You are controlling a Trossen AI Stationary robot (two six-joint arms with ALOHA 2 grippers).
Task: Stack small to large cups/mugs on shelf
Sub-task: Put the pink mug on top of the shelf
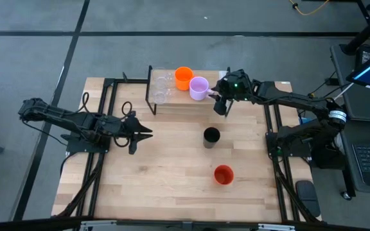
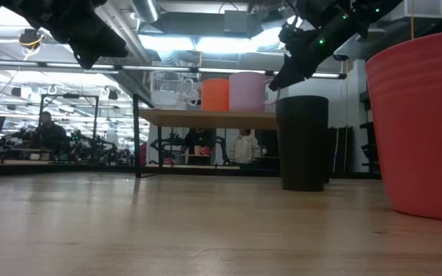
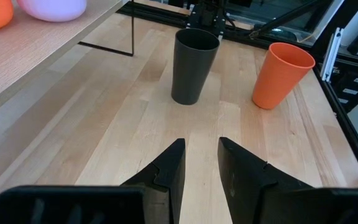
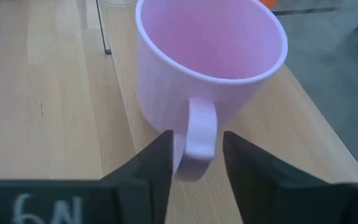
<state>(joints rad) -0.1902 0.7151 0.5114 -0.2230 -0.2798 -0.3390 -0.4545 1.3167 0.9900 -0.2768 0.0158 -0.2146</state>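
Now right jaws (image 4: 194, 162) straddle lilac mug's (image 4: 210, 68) handle.

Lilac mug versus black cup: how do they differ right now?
The lilac mug has a handle; the black cup has none. The mug stands on the shelf, the cup on the table. The cup is taller. Both stand upright.

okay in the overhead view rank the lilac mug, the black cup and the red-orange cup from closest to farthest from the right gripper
1. Lilac mug: on the shelf, right beside the right gripper.
2. Black cup: mid-table, off the shelf.
3. Red-orange cup: farther along the table, toward its front edge.
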